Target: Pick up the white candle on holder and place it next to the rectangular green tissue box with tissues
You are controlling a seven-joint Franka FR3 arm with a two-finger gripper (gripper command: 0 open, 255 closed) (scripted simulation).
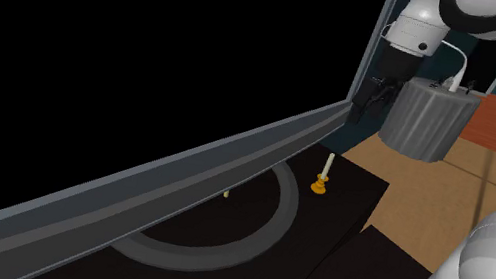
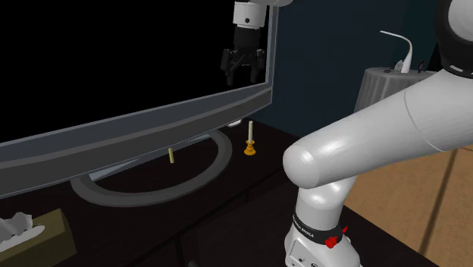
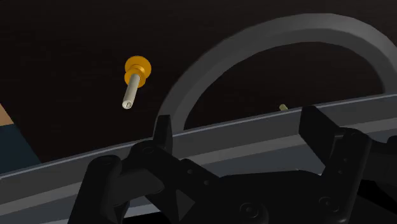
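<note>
The candle (image 1: 324, 173) is a thin white stick on a small orange holder (image 2: 249, 149), standing upright on the dark table beside the grey ring base. My gripper (image 1: 374, 92) hangs high above it, open and empty, close to the lower right corner of a big flat screen (image 2: 243, 72). In the wrist view the candle (image 3: 133, 83) lies far below, off to one side of the spread fingers (image 3: 163, 130). The tissue box (image 2: 45, 227), olive green with white tissues (image 2: 15, 226), sits at the second exterior view's lower left, on the far side of the ring from the candle.
A large black screen with a grey frame (image 1: 234, 152) leans over the table on a grey ring base (image 2: 216, 163). A short pale stick (image 2: 171, 155) stands inside the ring. A grey ribbed cylinder (image 1: 428, 120) stands beyond the table over an orange floor.
</note>
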